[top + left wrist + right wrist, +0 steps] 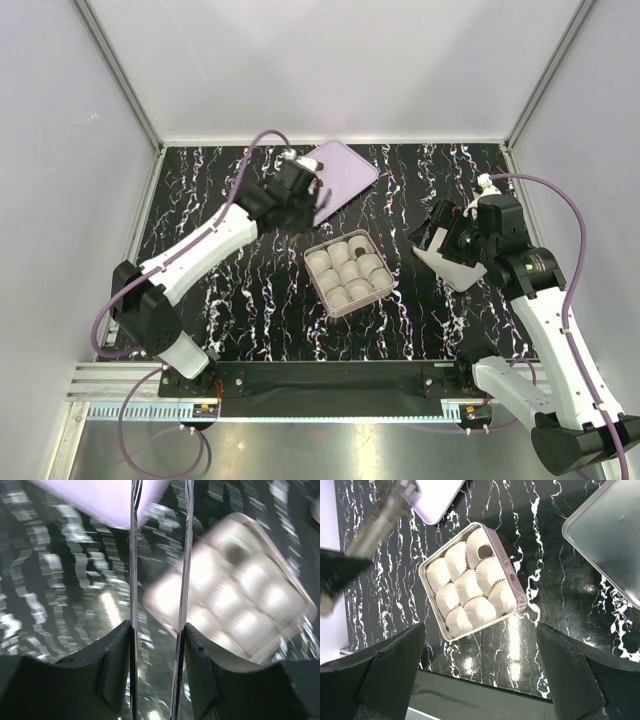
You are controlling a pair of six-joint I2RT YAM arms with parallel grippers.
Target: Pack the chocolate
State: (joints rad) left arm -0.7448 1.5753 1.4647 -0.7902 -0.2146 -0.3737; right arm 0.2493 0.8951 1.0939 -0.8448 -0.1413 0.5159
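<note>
Box (512, 575) — nine cups (469, 585), one chocolate (482, 553).

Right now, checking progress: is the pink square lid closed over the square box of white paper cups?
No, the pink square lid lies apart from the square box, whose white paper cups are uncovered.

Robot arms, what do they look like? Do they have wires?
Both are built from smooth white, rounded sections joined by chunky black joints. The left arm and the right arm each carry a thin purple cable that loops alongside. At the tips are black, wedge-shaped jaws.
</note>
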